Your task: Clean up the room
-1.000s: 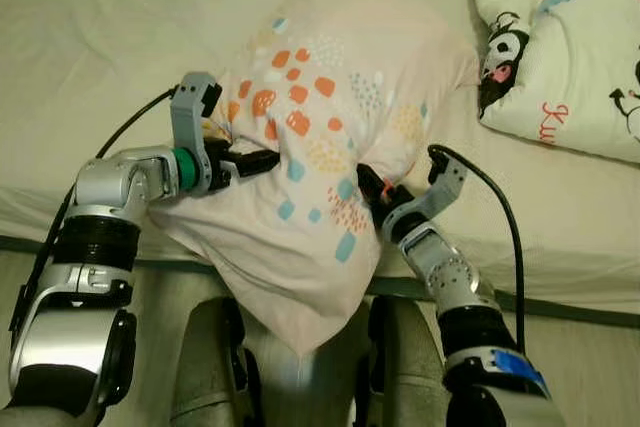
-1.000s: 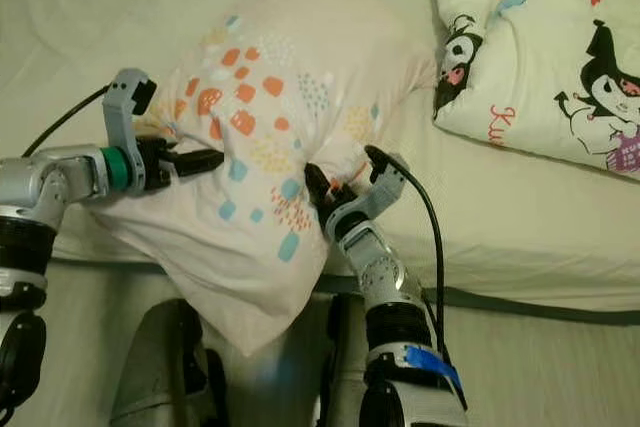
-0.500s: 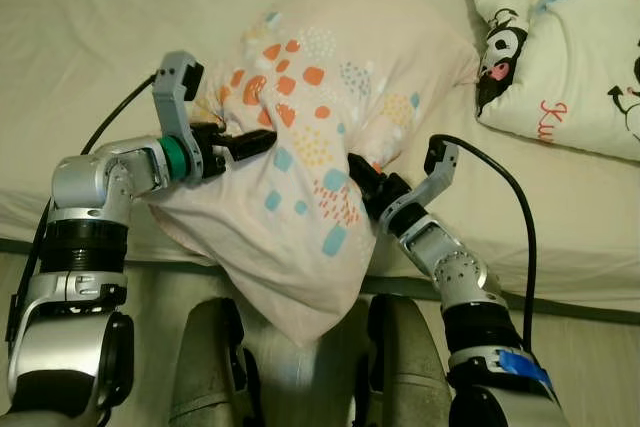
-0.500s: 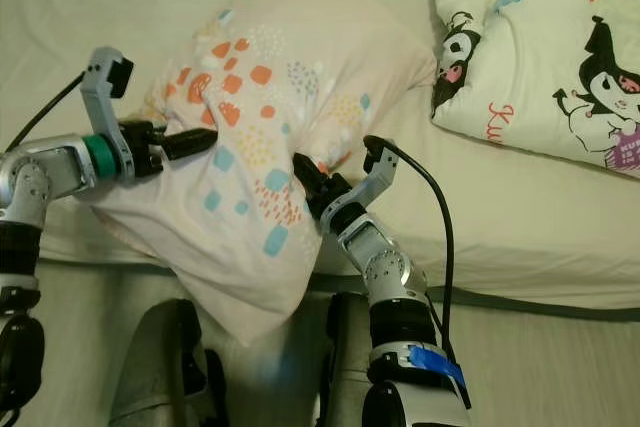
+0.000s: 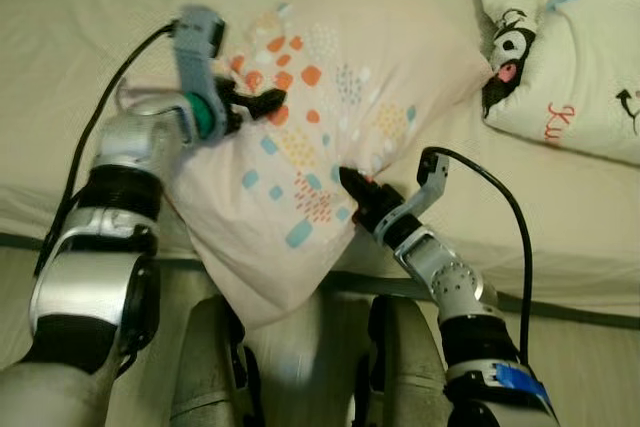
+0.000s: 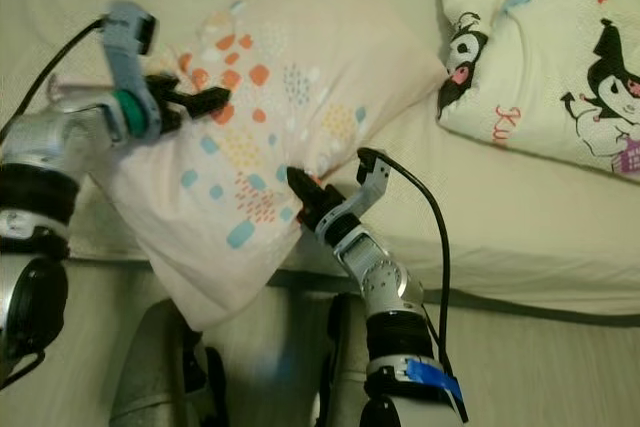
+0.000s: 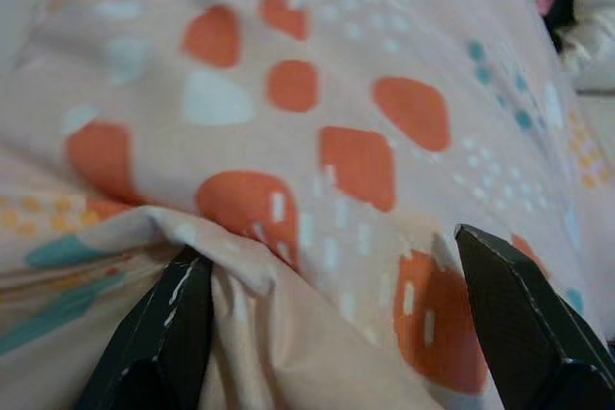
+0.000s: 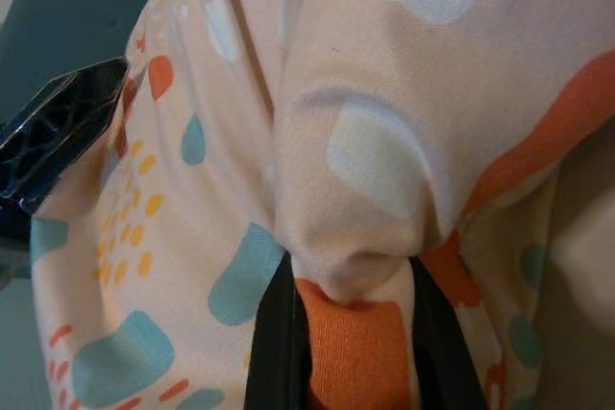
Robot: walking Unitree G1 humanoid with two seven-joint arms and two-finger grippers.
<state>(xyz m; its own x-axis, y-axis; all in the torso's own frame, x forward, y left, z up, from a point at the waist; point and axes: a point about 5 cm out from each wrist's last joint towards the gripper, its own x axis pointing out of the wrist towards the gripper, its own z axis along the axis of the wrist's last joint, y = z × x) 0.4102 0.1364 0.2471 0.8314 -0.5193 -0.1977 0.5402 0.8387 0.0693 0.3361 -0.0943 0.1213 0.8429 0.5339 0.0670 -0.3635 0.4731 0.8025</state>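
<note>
- Bed (image 5: 90,17): cream sheet seen across the upper part of both eye views; its front edge runs just ahead of the robot's legs, with floor below.
- Quilt (image 5: 580,57): white, printed with black-and-white cartoon figures, laid on the bed at the robot's far right; its near corner is just beside the pillow's right corner.
- Pillow (image 5: 330,117): pale peach, patterned with orange, teal and white blotches. Laid tilted on the bed; its upper part rests on the sheet and its lower corner hangs over the bed edge toward the robot's legs. Held by the right pincer only.
- Left arm: raised at the pillow's left edge, with a black cable looped over the sheet behind it.
- Left pincer (image 5: 262,103): set at the pillow's upper left side. In the left wrist view, the fingers (image 7: 159,328) are seen spread wide, with a raised fold of pillow fabric between them; fabric is touched by the nearer finger. Pincer noted as released, not clamped.
- Right arm: reached up from below, with a black cable arched over it.
- Right pincer (image 5: 352,185): at the pillow's lower right edge. In the right wrist view, a bunched fold of fabric is seen pinched tight between the fingers (image 8: 279,333). Pincer clenched on the pillow.
</note>
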